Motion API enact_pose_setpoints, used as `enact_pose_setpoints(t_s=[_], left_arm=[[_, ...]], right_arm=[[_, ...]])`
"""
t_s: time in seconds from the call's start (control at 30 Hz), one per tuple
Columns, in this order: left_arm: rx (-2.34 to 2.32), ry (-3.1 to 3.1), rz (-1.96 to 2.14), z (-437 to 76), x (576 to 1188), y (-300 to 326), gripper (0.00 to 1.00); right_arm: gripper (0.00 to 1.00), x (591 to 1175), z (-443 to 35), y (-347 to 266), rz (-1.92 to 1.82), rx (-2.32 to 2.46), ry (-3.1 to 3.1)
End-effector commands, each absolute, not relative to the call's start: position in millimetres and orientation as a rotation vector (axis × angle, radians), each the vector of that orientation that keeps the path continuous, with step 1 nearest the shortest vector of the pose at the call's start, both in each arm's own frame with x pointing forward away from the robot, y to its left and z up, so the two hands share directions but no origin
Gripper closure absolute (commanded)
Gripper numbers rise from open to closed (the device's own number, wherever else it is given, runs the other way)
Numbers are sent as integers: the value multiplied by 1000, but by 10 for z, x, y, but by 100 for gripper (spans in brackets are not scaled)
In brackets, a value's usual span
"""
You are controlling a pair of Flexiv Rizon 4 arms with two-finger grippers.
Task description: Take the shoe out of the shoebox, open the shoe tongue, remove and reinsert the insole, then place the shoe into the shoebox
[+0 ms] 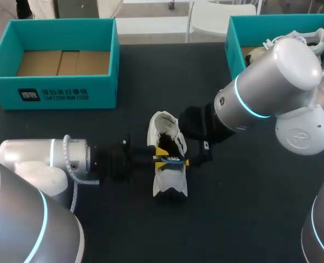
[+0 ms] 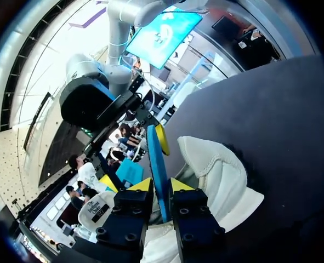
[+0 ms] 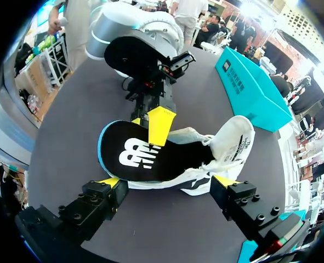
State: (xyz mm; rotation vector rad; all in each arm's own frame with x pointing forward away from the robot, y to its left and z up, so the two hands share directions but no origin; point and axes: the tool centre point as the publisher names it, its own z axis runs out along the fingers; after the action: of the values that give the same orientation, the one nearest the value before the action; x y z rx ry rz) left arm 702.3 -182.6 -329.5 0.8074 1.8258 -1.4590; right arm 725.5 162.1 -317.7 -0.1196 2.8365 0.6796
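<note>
White sneaker lies on the dark tabletop. The left hand is clamped on its blue-edged black insole. The right hand straddles the sneaker, fingers spread apart.

Our left arm reaches in low from left, its end effector clamped on thin blue-edged black insole. Our right arm angles down from right, its end effector spread wide.

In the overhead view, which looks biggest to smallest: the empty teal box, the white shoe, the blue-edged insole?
1. Empty teal box, clearly largest.
2. White shoe.
3. Blue-edged insole, smallest; it shows nearly edge-on in the left end effector.
</note>
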Motion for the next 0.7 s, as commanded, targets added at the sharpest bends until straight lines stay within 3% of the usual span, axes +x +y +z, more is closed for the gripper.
enact_pose_setpoints(t_s=[0.03,0.1,0.17,0.7], left_arm=[[807,1822,-1466,-3287,7012,-1872,83],[817,1822,-1477,-3289,7002,-1920,87],[838,1825,-1477,-3293,7003,-1951,100],[863,1934,-1404,-3532,7176,-1796,100]], right_arm=[[0,7248,-3185,1623,678,-119,2835],[0,7248,-3185,1623,678,-119,2835],[0,7248,-3185,1623,678,-119,2835],[0,7248,-3185,1623,678,-119,2835]])
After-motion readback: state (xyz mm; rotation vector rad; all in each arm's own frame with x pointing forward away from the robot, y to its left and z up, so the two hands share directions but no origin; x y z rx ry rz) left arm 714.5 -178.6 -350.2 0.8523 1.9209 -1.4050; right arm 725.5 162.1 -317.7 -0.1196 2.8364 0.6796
